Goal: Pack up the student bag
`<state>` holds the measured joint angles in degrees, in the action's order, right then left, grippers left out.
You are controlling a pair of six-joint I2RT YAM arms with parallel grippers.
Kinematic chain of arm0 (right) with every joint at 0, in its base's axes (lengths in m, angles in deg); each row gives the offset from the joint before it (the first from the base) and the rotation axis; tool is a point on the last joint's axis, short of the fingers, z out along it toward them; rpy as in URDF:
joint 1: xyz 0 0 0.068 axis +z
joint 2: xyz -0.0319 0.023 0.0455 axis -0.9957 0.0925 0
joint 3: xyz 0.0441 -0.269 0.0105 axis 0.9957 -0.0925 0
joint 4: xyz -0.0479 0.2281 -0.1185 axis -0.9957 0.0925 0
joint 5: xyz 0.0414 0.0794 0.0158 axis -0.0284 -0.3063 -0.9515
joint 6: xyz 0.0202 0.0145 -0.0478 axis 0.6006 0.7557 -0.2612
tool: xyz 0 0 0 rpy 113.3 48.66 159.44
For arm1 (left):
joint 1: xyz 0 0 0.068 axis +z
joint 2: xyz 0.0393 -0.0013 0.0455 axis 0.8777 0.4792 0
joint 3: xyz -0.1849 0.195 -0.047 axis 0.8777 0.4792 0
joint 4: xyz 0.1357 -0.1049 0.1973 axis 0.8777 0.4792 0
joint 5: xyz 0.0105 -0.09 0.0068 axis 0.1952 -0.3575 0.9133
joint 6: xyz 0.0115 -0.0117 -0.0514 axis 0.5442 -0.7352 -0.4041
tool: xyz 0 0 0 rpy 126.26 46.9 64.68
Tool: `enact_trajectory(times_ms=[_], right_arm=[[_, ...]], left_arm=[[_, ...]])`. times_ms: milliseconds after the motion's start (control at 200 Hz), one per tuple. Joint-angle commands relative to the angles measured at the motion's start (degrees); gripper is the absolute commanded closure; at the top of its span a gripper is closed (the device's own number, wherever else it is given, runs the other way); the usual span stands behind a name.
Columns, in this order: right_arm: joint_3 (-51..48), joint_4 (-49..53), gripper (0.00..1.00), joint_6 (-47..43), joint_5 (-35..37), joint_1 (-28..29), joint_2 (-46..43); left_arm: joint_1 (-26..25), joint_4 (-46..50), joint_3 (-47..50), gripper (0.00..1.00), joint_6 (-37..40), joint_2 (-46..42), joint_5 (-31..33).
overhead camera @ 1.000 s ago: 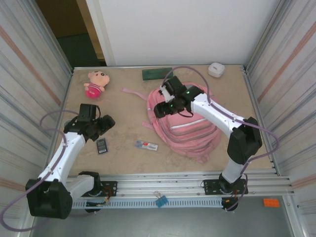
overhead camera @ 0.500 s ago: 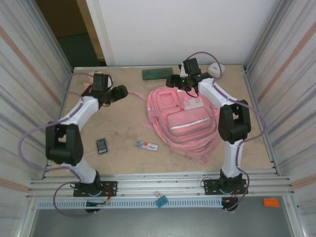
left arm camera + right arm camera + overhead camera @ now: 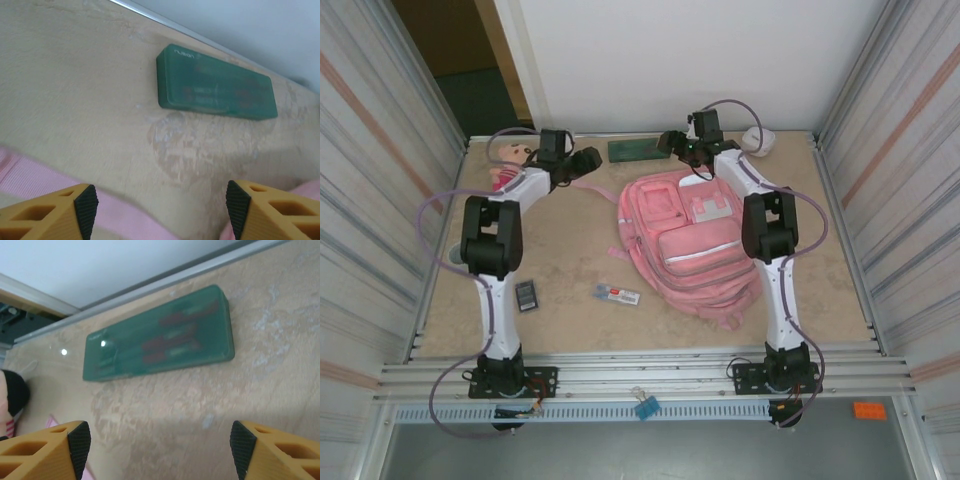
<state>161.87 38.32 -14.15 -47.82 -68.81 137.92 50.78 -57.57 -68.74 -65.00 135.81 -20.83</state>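
At the far edge of the table [image 3: 570, 250], the left gripper [image 3: 588, 158] is held with its jaws apart and nothing between them. It is poised over a pink strap [image 3: 40, 175], just short of the green case [image 3: 215, 90]. The right gripper [image 3: 665, 143] is likewise spread and empty, pointed at the same case from the other side. The bag [image 3: 695, 240] is laid flat right of centre, pockets up, its top near both grippers.

One case is aimed at by two grippers, so a clash of fingers is to be feared if both are brought in together. Since the case lies flat near the back rail [image 3: 165, 282], it could be shoved against the rail rather than lifted. The strap could be snagged by the left gripper and the bag dragged. Whether the bag is unzipped cannot be told.
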Motion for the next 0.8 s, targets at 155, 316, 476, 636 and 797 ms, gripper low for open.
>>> enact_trajectory(times_ms=[155, 316, 476, 636, 797], right_arm=[[11.4, -1.3, 0.23, 5.1, -0.7, -0.8, 10.5], [19.0, -0.7, 0.23, 7.3, -1.3, -0.8, 16.8], [20.6, -2.8, 0.22, 9.9, 0.3, -1.0, 19.4], [23.3, -5.1, 0.24, 12.4, -0.5, -1.0, 23.1], [29.0, -5.3, 0.27, 13.4, -2.8, -1.2, 27.8]], left_arm=[[-1.5, -2.2, -12.1, 0.28, -5.5, 11.1, 2.2], [-1.9, -4.1, -17.6, 0.28, -8.3, 16.0, 3.8], [-1.9, -3.5, -23.5, 0.30, -10.6, 20.6, 3.5], [-2.2, -3.1, -30.2, 0.34, -12.5, 25.5, 2.0], [-2.6, -1.2, -39.4, 0.37, -13.4, 31.5, 0.5]])
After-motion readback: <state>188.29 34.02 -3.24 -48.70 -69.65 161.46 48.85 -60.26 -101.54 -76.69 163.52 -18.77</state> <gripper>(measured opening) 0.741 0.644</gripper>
